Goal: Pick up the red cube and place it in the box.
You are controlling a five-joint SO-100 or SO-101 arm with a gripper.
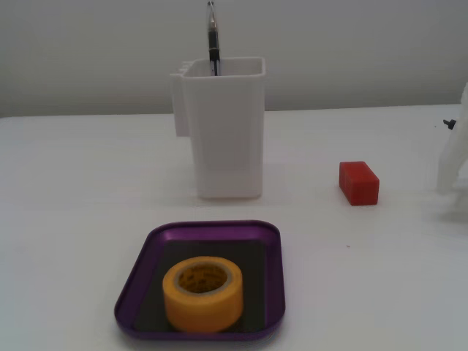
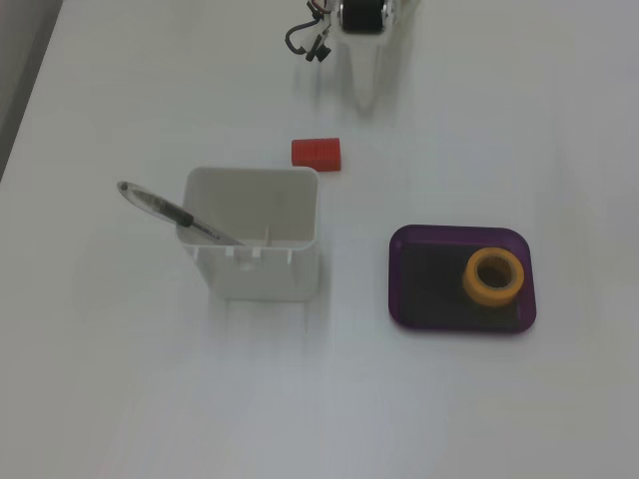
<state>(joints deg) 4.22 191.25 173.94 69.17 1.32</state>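
The red cube (image 1: 358, 183) lies on the white table, right of the tall white container; in the other fixed view the red cube (image 2: 316, 154) lies just behind that container. The box, a shallow purple tray (image 1: 270, 241), sits at the front with a yellow tape roll (image 1: 202, 292) in it; the tray (image 2: 414, 279) is at the right in the other fixed view. Only white arm parts show, at the right edge (image 1: 453, 157) and at the top (image 2: 364, 50). Nothing touches the cube. The fingers are not clear to see.
A tall white plastic container (image 1: 223, 131) holds a pen (image 1: 213, 36) and stands left of the cube and behind the tray; it also shows in the other fixed view (image 2: 255, 244). Cables (image 2: 305, 42) hang near the gripper.
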